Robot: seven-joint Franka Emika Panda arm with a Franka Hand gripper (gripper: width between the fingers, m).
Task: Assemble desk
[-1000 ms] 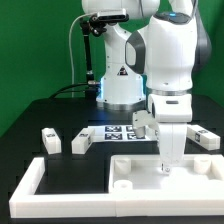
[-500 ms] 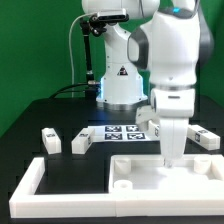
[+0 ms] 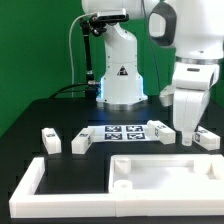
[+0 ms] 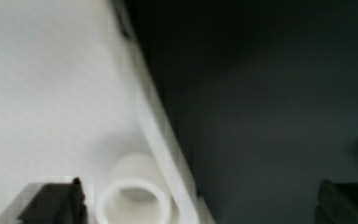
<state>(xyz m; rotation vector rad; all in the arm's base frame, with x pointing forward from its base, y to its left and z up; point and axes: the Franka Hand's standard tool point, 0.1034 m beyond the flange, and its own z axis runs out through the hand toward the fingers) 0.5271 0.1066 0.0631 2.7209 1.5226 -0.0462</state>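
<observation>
The white rimmed tabletop (image 3: 165, 172) lies flat at the front right of the exterior view. My gripper (image 3: 187, 137) hangs above its far right corner, close to a white leg (image 3: 207, 139). Two more legs (image 3: 50, 140) (image 3: 80, 143) lie at the left, and another leg (image 3: 158, 128) lies beside the marker board. In the wrist view the tabletop's surface (image 4: 51, 90) with a round socket (image 4: 137, 200) fills one side and black table the other. The gripper (image 4: 202, 205) is open and empty, its dark fingertips (image 4: 51, 205) far apart.
The marker board (image 3: 120, 132) lies flat behind the tabletop. The long white border rail (image 3: 30, 185) runs along the front and the exterior view's left. The robot base (image 3: 120, 75) stands at the back centre.
The arm has swung from over the tabletop's middle toward the exterior view's right and lifted a little. The gripper stays empty. The parts have not moved.
</observation>
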